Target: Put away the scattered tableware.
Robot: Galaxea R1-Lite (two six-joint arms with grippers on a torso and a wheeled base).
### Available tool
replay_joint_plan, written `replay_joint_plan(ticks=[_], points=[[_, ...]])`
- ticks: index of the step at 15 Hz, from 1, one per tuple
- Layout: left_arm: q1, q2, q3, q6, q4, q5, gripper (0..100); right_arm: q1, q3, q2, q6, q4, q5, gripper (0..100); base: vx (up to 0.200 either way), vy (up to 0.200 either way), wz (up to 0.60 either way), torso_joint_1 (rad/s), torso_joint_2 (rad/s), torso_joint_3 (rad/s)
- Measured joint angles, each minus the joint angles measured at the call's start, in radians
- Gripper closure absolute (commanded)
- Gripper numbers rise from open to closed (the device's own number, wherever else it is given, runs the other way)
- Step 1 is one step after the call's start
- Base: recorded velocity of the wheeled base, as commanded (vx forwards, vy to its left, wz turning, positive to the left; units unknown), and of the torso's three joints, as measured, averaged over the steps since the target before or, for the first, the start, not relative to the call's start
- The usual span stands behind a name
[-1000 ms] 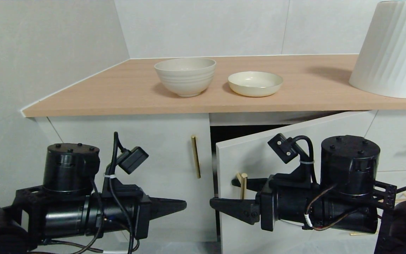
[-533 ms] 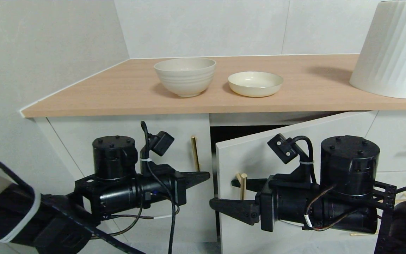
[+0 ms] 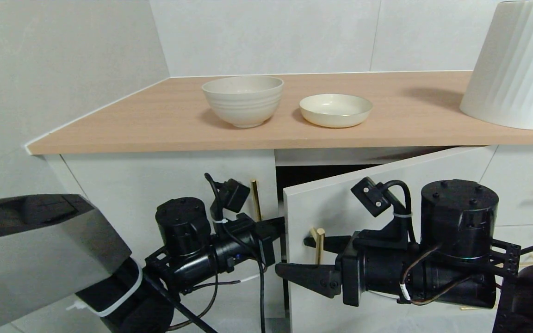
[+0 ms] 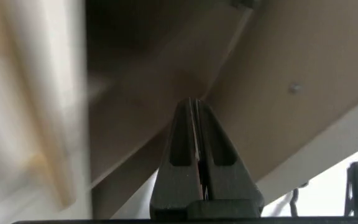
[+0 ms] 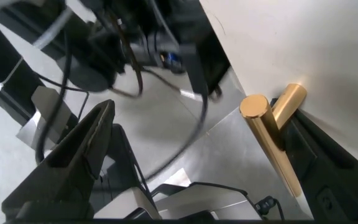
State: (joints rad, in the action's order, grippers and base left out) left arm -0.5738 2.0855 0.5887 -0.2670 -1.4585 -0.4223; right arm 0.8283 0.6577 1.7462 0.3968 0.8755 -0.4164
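Left pincer (image 4: 192, 107) tip behind door (image 3: 340, 199) edge

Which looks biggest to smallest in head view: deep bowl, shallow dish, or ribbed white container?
1. ribbed white container, partly cropped
2. deep bowl
3. shallow dish, nearly as wide but much lower

The bench (image 3: 410, 115) is showing matt wood grain, while the bowl (image 3: 243, 100) and dish (image 3: 335, 109) are looking smoothly glazed. The door handle (image 5: 269, 140) is gleaming like brass-coloured metal.
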Motion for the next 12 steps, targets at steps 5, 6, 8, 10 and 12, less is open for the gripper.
replay_joint_plan(ticks=[5,6,8,10,12], points=[[-0.045,0.036,0.003,0.000,-0.031,0.001,100,-0.007,-0.010,-0.004,-0.002,-0.003,0.003,0,0.000,0.000,0.00,0.000,0.00,0.000],[-0.047,0.038,0.004,0.000,-0.032,0.002,100,-0.014,-0.013,-0.004,-0.003,-0.005,0.003,0,0.000,0.000,0.00,0.000,0.00,0.000],[-0.053,0.040,0.005,0.001,-0.035,0.003,100,-0.034,-0.022,-0.004,-0.009,-0.011,0.025,0,0.000,0.000,0.00,0.000,0.00,0.000],[-0.059,0.041,0.006,0.000,-0.037,0.007,100,-0.046,-0.027,-0.004,-0.012,-0.010,0.096,0,0.000,0.000,0.00,0.000,0.00,0.000],[-0.064,0.040,0.008,0.000,-0.036,0.008,100,-0.053,-0.034,-0.015,-0.029,-0.019,0.142,0,0.000,0.000,0.00,0.000,0.00,0.000]])
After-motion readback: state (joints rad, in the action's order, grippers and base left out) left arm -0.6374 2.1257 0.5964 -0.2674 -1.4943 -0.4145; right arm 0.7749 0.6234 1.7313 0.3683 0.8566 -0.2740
